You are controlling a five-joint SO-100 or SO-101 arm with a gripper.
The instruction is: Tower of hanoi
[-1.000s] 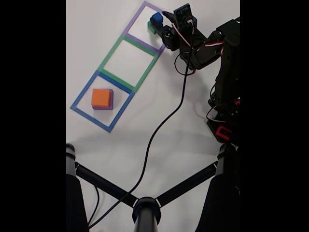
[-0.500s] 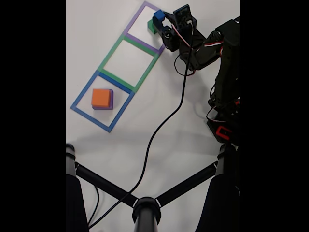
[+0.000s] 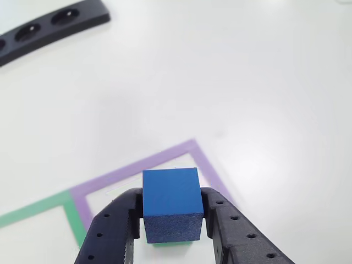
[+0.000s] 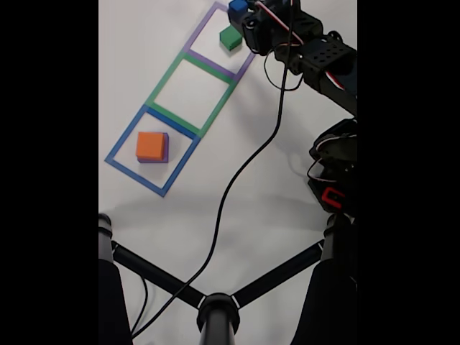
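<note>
- Blue cube (image 3: 171, 204) sits clamped between the two black fingers (image 3: 115, 231) of the gripper (image 4: 243, 16); the other view shows both pads pressed flat on its side faces, so the hand is closed around the cube and carries it clear of the table.
- In the fixed view the blue cube hangs over the far edge of the purple square (image 4: 203, 36), with the green cube (image 4: 230, 38) left lying inside that square.
- Orange block (image 4: 150, 144) rests on a purple block (image 4: 164, 152) in the blue square (image 4: 123, 137); the green square (image 4: 166, 74) between holds nothing.
- Risk, as I judge it: the grip looks to lie on the cube's lower half, so a quick swing could tip it out of the fingers.
- The black cable (image 4: 244, 177) trails across the table near the squares; a low sweep of the arm could drag it.
- Releasing the cube off-centre, or from too high, could let it bounce or roll outside the chosen square.
</note>
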